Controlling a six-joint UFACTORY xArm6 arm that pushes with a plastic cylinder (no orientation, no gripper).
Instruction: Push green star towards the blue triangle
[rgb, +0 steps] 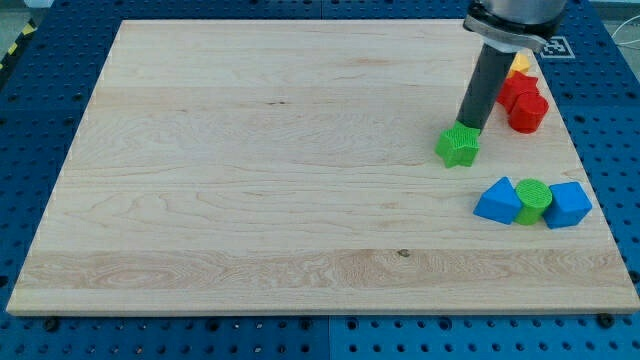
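The green star (458, 147) lies on the wooden board (250, 170), right of centre. My tip (470, 130) touches the star's upper right side. The blue triangle (498, 201) lies below and to the right of the star, at the left end of a short row with a green round block (534, 200) and a blue block (568, 204). A gap of bare board separates the star from the triangle.
Two red blocks (521, 101) sit at the board's upper right, just right of the rod. A yellow block (520, 64) shows partly behind the arm. A printed marker tag (552, 46) lies off the board's top right corner.
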